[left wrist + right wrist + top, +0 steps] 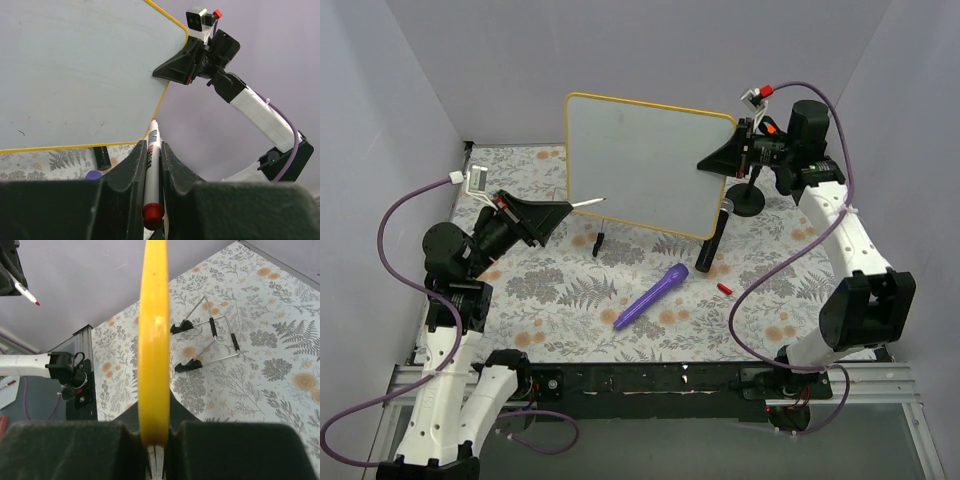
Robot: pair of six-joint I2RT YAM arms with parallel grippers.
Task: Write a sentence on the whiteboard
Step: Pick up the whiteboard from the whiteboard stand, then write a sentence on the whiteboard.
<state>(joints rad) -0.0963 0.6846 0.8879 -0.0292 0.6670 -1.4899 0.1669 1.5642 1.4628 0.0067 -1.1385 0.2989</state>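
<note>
While the rectangular white whiteboard [640, 165] with thin yellow frame hangs tilted, no words on it yet, its right edge pinched in the shut right gripper [734, 152], the left gripper [566, 209], clamped on a white red-tipped marker [588, 203] near the board's lower left, should press lightly and squarely.

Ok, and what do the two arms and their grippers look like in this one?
The left arm and right arm have white shells with black joint housings. A purple cable loops along each. The left gripper and right gripper are black and wedge-shaped, with two flat fingers. A small white block with a red tip sits on the right wrist.
</note>
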